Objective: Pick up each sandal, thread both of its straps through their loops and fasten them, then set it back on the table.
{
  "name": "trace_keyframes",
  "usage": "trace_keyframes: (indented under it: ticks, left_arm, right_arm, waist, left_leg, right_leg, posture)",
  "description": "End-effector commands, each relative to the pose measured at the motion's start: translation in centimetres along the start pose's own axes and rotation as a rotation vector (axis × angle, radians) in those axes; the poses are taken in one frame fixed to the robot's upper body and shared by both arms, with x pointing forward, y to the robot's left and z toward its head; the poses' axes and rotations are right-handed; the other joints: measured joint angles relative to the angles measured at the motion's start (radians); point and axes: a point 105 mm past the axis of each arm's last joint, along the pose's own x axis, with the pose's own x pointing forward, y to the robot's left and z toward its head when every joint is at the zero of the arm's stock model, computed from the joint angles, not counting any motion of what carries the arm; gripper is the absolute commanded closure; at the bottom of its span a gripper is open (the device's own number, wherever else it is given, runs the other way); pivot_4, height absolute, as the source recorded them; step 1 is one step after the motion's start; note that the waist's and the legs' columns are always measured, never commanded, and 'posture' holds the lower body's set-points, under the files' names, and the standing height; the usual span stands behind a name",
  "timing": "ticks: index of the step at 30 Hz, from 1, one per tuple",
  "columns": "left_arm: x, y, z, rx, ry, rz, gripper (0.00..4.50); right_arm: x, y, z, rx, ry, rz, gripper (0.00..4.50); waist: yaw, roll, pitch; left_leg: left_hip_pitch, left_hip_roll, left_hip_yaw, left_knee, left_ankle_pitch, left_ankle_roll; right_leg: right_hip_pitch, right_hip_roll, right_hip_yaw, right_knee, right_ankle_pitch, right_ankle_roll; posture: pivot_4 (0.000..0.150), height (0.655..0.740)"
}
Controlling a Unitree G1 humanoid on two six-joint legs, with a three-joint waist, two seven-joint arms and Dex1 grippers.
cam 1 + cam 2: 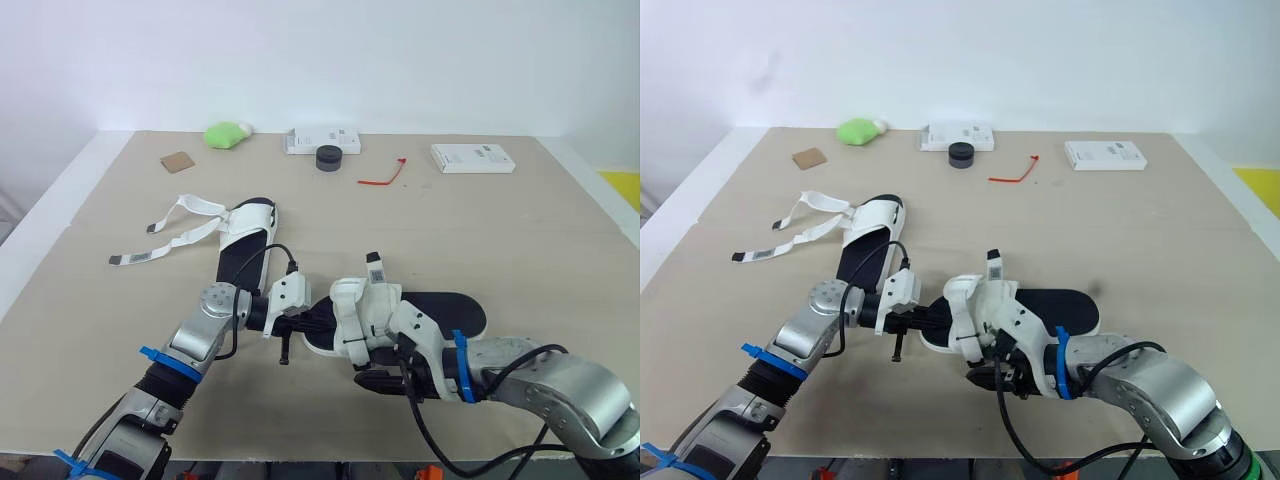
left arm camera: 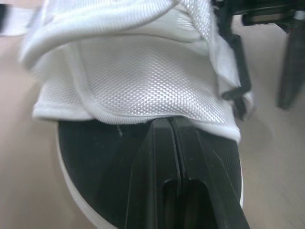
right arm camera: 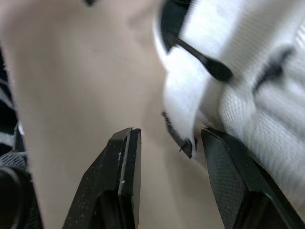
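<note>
Fingers (image 2: 152, 167) of the left hand (image 2: 164, 121) are pressed shut, tips on the black sole (image 2: 95, 162) at the toe of the near sandal (image 1: 395, 312) lying on the desk (image 1: 520, 240); the right hand (image 3: 167, 136) is held open, one finger against the white upper (image 3: 267, 109). With so slight a hold, the sandal could be shoved along the smooth tan surface, or a strap missed, once the right fingers are closed. The other sandal (image 1: 245, 235) is seen just beyond, straps (image 1: 165, 240) loose, and a white wall (image 1: 400, 60) behind the desk.

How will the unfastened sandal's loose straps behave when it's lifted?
Straps likely floppy: thin bands lying flat and curved across the table, so they should dangle. The unfastened sandal itself looks light, with a thin flat sole; probably holds its shape.
</note>
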Motion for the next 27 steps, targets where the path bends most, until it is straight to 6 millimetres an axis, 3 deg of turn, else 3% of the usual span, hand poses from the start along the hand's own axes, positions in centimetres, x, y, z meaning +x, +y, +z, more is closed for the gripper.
trace_keyframes:
  ticks: [1, 5, 8, 10, 12, 16, 19, 24, 27]
  left_arm:
    - [0.3, -1.7, -4.4, -0.124, 0.138, -0.043, 4.5]
    - [0.3, -1.7, -4.4, -0.124, 0.139, -0.044, 4.5]
    - [0.3, -1.5, -4.3, -0.122, 0.139, -0.04, 4.5]
    - [0.3, -1.5, -4.3, -0.122, 0.137, -0.039, 4.5]
    - [0.3, -1.6, -4.3, -0.123, 0.137, -0.04, 4.5]
    - [0.2, -1.7, -4.4, -0.126, 0.137, -0.04, 4.5]
    - [0.2, -1.7, -4.5, -0.127, 0.136, -0.04, 4.5]
    - [0.3, -1.7, -4.4, -0.123, 0.134, -0.043, 4.5]
    - [0.3, -1.6, -4.4, -0.122, 0.134, -0.042, 4.5]
  right_arm:
    - [-0.6, -0.7, 1.0, -0.006, -0.051, -0.059, 2.25]
    - [0.0, 0.3, 1.1, 0.007, -0.061, -0.01, 2.25]
    - [0.3, 0.8, 1.1, 0.035, -0.073, 0.026, 3.13]
    - [0.3, 1.2, 0.8, 0.043, -0.056, 0.047, 4.08]
    - [0.2, 1.4, 0.7, 0.045, -0.046, 0.063, 4.43]
    - [-0.3, 1.9, 0.5, 0.056, -0.031, 0.107, 4.43]
    - [-1.5, 3.5, 1.2, 0.058, -0.063, 0.23, 4.43]
    - [-4.9, 5.1, 4.9, 0.05, -0.204, 0.432, 4.43]
    - [-5.9, 5.5, 6.4, 0.048, -0.246, 0.483, 4.43]
  waist:
    - [0.0, 0.0, 0.0]
    - [0.0, 0.0, 0.0]
    - [0.0, 0.0, 0.0]
    - [0.0, 0.0, 0.0]
    - [0.0, 0.0, 0.0]
    - [0.001, 0.0, 0.0]
    - [0.002, 0.0, 0.0]
    - [0.001, 0.0, 0.0]
    - [0.003, -0.001, 0.002]
  left_leg:
    - [0.0, 0.0, 0.0, 0.0, 0.0, 0.0]
    - [0.0, 0.0, 0.0, 0.0, 0.0, 0.0]
    - [0.0, 0.0, -0.001, 0.0, 0.0, 0.0]
    - [0.0, 0.0, -0.001, 0.0, 0.0, 0.0]
    - [-0.001, -0.001, -0.001, -0.001, 0.0, 0.0]
    - [-0.001, -0.001, -0.001, -0.001, 0.0, 0.0]
    - [-0.001, -0.001, -0.002, -0.001, 0.0, 0.0]
    - [-0.002, -0.001, -0.002, -0.001, 0.0, 0.0]
    - [-0.003, -0.001, -0.003, -0.001, 0.0, 0.0]
  right_leg:
    - [0.0, 0.0, 0.0, 0.0, 0.0, 0.0]
    - [0.0, 0.001, 0.0, 0.0, 0.0, 0.0]
    - [0.0, 0.001, 0.0, 0.0, 0.0, 0.0]
    - [0.0, 0.001, 0.0, 0.0, 0.0, 0.0]
    - [0.0, 0.0, 0.0, 0.0, -0.001, -0.001]
    - [0.0, 0.0, 0.0, 0.0, -0.001, 0.0]
    - [0.001, 0.0, -0.001, 0.0, -0.001, 0.0]
    - [0.004, 0.0, -0.001, 0.0, -0.001, 0.0]
    - [0.003, 0.0, -0.002, 0.0, -0.002, -0.001]
  posture:
    - [0.15, 0.74]
    - [0.15, 0.74]
    - [0.15, 0.74]
    - [0.15, 0.74]
    - [0.15, 0.74]
    - [0.15, 0.74]
    - [0.15, 0.74]
    - [0.15, 0.74]
    - [0.15, 0.74]
